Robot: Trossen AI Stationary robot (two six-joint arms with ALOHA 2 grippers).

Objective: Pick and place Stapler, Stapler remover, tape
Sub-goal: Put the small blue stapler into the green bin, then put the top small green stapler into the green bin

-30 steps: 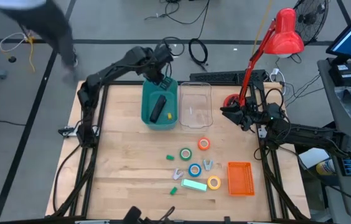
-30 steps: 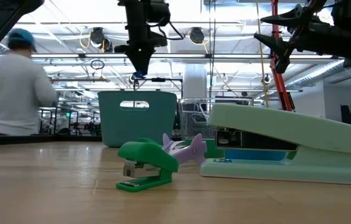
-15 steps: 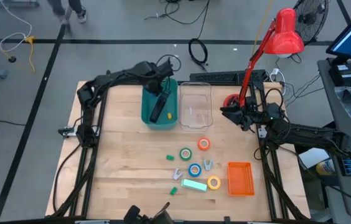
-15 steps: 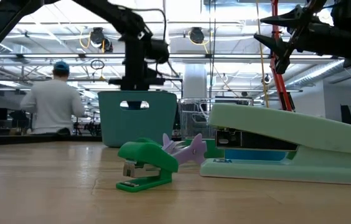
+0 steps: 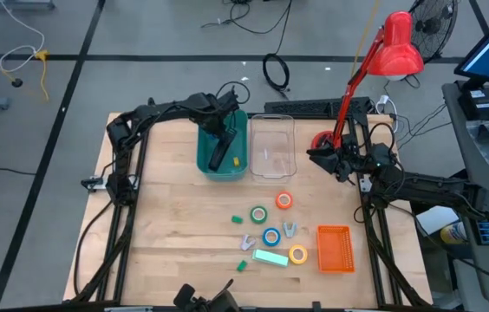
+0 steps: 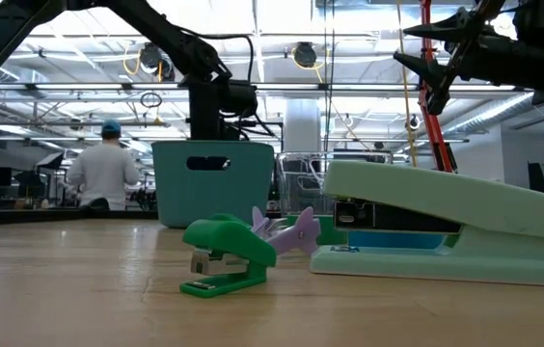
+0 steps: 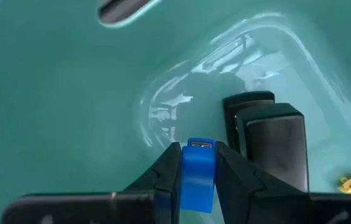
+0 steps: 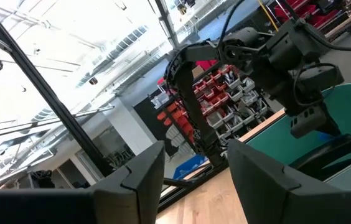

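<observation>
My left gripper [image 5: 224,130] reaches down into the teal bin [image 5: 201,143] and is shut on a small blue thing [image 7: 198,174]. The long black stapler [image 7: 269,140] lies on the bin's floor beside it, also seen from above as the black stapler [image 5: 219,153]. On the table's near half lie the orange-red tape [image 5: 284,201], green tape [image 5: 258,214], blue tape [image 5: 270,236] and yellow tape [image 5: 298,255], with two pale staple removers [image 5: 246,243] [image 5: 290,229] among them. My right gripper [image 5: 314,156] waits open, raised at the table's right side. My left gripper pinches the small blue thing's two sides [image 7: 195,163] between its two fingers, coming steeply from above. The thing's end with a bit of metal [image 7: 199,145] pokes out past the fingertips toward the bin's floor. Whether it touches the floor, I cannot tell.
A small yellow thing [image 5: 235,160] lies in the teal bin. A clear bin [image 5: 271,147] stands right of it. A mint stapler [image 5: 270,257], a green mini stapler [image 6: 226,255] and an orange basket [image 5: 334,248] sit near the front. A red lamp [image 5: 398,45] stands at the far right.
My left gripper has come down from above the teal bin's rim into the bin, still shut on the small blue thing. A person in the room behind the table has walked along.
</observation>
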